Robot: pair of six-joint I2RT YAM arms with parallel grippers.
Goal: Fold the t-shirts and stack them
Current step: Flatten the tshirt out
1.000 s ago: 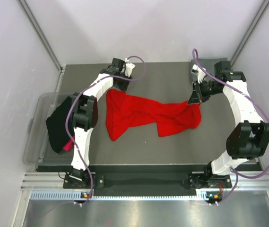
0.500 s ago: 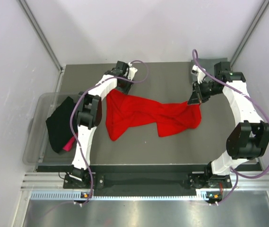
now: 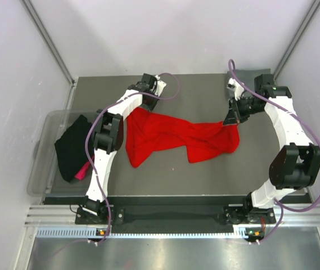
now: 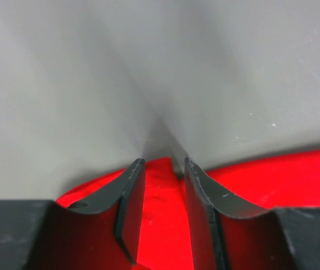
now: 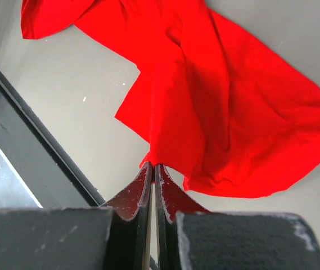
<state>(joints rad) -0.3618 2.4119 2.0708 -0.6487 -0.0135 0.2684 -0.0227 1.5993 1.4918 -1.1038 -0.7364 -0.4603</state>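
A bright red t-shirt lies crumpled across the middle of the grey table. My left gripper is low over its far left corner. In the left wrist view its jaws stand a narrow gap apart, with red cloth filling the gap. My right gripper is shut on the shirt's right edge. In the right wrist view the fingers pinch a fold of the red cloth. A black t-shirt and a bit of a magenta one lie in the tub.
A translucent grey plastic tub sits at the table's left edge. Pale walls with metal posts close in the back and both sides. A black rail runs along the near edge between the arm bases.
My left wrist has come down a little over the shirt's far left corner. The right arm and the red shirt have not moved.
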